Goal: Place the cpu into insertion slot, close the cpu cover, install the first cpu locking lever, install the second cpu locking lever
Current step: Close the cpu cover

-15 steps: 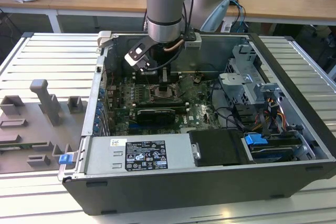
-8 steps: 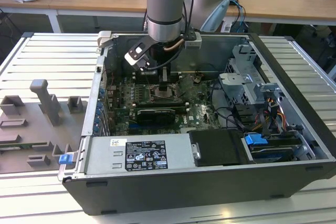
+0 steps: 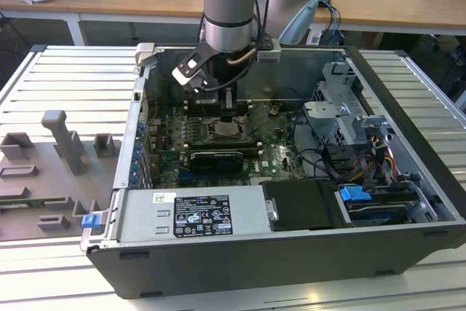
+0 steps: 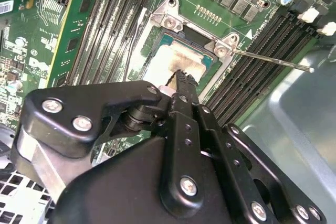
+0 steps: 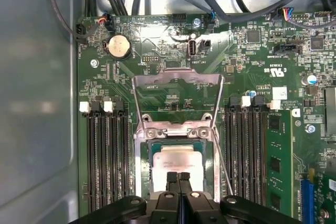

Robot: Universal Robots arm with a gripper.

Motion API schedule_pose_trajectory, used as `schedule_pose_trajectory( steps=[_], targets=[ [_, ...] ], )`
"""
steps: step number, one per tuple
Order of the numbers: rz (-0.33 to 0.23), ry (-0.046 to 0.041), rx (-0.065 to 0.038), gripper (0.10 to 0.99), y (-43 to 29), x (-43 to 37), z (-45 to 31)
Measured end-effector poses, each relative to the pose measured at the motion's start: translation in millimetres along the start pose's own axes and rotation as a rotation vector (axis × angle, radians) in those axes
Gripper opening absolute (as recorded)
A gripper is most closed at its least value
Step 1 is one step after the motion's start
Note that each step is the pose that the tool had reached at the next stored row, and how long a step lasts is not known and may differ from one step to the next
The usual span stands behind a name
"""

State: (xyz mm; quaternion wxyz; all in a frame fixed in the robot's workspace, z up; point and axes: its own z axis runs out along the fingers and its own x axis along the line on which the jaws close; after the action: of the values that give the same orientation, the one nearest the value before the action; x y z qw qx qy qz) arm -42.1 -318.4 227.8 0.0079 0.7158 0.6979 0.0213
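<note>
Inside the open computer case (image 3: 291, 253) on the slatted counter (image 3: 65, 71), the gripper (image 3: 227, 111) hangs low over the green motherboard (image 5: 252, 61). Its fingers (image 5: 172, 182) are pressed together with their tips over the cpu (image 5: 176, 160); whether they touch its face I cannot tell. The cpu lies flat in the insertion slot (image 5: 142, 169). The cpu cover (image 5: 177, 85) stands swung open beyond the slot's hinged edge, towards the coin battery (image 5: 118, 46). A thin locking lever (image 4: 273, 60) sticks out from one corner of the slot, close beside the fingers. Black memory slots (image 5: 107, 150) flank the insertion slot on both sides, and cables (image 5: 236, 9) loop along the board's edge by the case wall. In the exterior view the power supply (image 3: 193, 213) walls off the near side and the drive cage (image 3: 342, 114) crowds the exterior view's right. Grey fixture blocks (image 3: 65, 140) sit on the counter outside the case.
</note>
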Motion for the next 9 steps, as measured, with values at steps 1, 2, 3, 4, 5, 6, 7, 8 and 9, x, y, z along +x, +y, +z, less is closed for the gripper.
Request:
schedule_pose_trajectory(
  steps=[1,2,3,4,5,6,7,8,9],
  targets=[
    [0.000,0.0002,0.000,0.106,0.0,0.0,0.0],
    [0.000,0.0007,0.000,0.106,2.0,0.0,0.0],
    [0.000,0.0011,0.000,0.106,2.6,0.0,0.1],
    [0.000,0.0009,0.001,0.106,2.6,0.0,-0.7],
    [0.000,0.0011,0.001,0.106,2.8,0.1,-3.3],
    [0.000,0.0011,0.000,0.106,2.9,0.2,-5.3],
    [0.000,0.0013,0.000,0.106,3.0,0.3,-7.4],
    [0.000,0.0011,0.000,0.106,3.1,0.5,-10.6],
    [0.000,0.0011,0.000,0.106,3.2,0.7,-13.3]
  ],
)
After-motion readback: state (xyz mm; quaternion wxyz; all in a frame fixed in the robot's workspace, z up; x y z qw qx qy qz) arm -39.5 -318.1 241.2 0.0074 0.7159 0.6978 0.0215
